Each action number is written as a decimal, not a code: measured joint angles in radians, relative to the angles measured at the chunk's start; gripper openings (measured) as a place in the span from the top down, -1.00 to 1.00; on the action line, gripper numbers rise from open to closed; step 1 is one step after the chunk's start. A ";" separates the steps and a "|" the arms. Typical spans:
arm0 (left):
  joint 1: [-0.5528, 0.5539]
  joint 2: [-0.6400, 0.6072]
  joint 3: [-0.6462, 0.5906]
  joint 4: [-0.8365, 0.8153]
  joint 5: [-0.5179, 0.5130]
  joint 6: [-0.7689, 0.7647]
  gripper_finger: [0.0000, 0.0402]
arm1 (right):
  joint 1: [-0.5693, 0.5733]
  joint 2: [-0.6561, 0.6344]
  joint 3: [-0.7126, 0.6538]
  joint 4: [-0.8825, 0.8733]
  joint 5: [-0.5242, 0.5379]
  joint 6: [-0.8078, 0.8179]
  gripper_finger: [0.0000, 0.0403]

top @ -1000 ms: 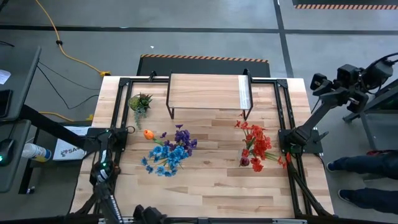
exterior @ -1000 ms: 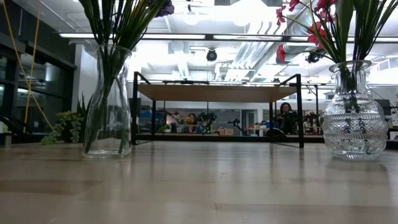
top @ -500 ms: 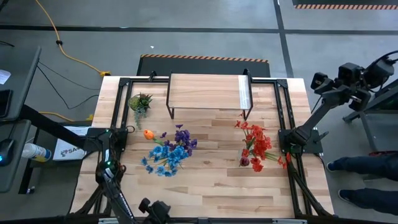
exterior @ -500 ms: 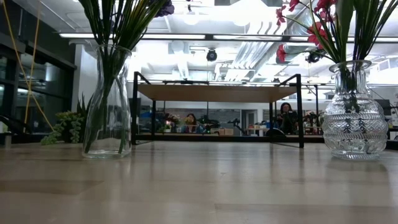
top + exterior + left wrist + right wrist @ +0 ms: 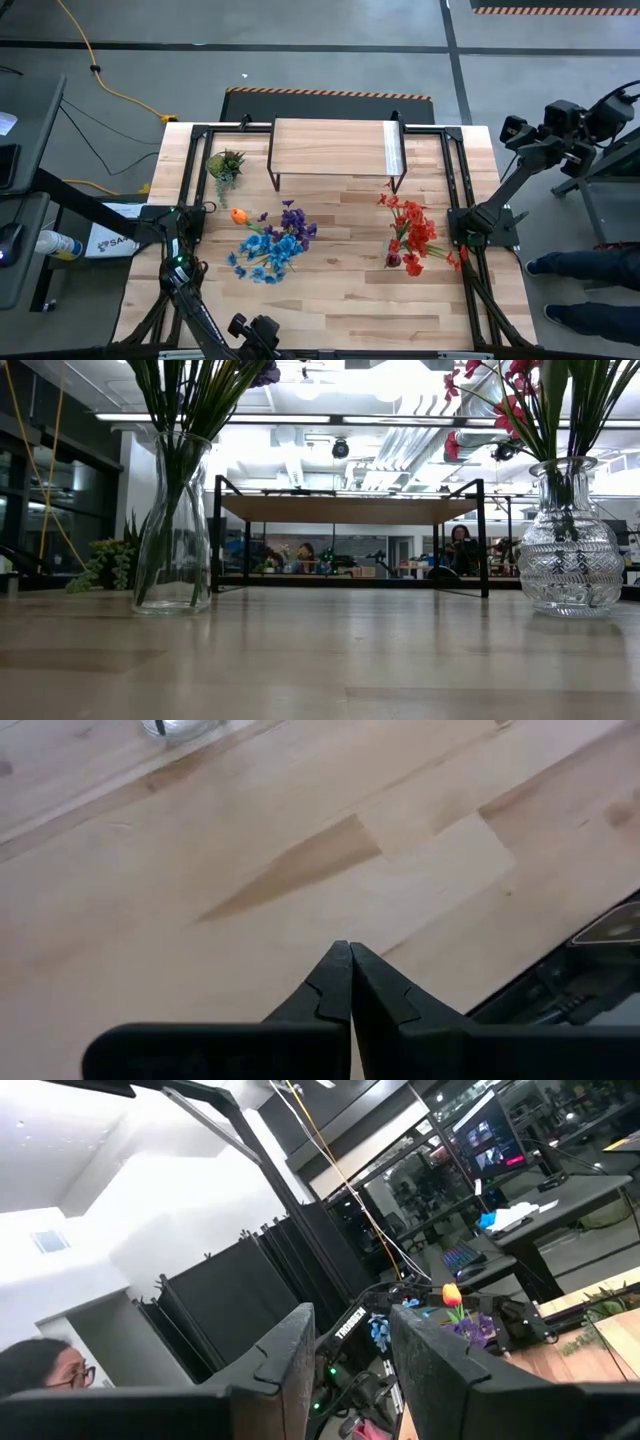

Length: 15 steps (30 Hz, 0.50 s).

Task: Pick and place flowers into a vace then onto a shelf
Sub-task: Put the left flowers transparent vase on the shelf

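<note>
Flowers: two bunches of artificial long green-stemmed sprays already stand in glass vases on the large light-wood tabletop (image 5: 340, 300). The blue, purple and orange bunch (image 5: 272, 243) fills the tall smooth clear glass vase (image 5: 172, 525); the red bunch (image 5: 412, 234) fills the round cut-glass vase (image 5: 573, 540).
Shelf: the low light-wood board on thin black metal legs (image 5: 335, 148) stands at the far edge of the table with nothing on its top; both vases stand on the tabletop in front of it, well apart from each other.
Bystander plant: a small spiky green plant (image 5: 225, 164) sits near the shelf's left leg.
Left gripper (image 5: 350, 982): low over the bare wood at the near edge of the table, its two dark fingers pressed together on nothing.
Right gripper (image 5: 350, 1350): raised off the table's right side, aimed roughly level across the table toward the left arm, its fingers spread apart and empty.
Stage: judged from the layout, the flowers-into-vase part looks done and the lift onto the shelf is not yet done.
Handling: glass is likely slippery, breakable and heavier than the light, springy sprays, and the tall stems probably make each vase top-heavy.
Hold: the narrow neck of the tall vase or the waist under the round vase's rim looks the safest grip; pulling on stems would likely just draw them out.
</note>
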 joint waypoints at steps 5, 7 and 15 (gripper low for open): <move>0.000 -0.001 -0.020 0.000 -0.008 -0.064 0.79 | 0.000 0.000 0.000 0.000 -0.016 0.009 0.38; -0.005 -0.001 -0.045 0.001 -0.002 -0.128 0.79 | 0.000 0.000 0.000 -0.001 -0.019 0.021 0.38; -0.014 -0.001 -0.082 0.027 -0.037 -0.184 0.79 | 0.000 0.001 0.000 0.002 -0.020 0.023 0.38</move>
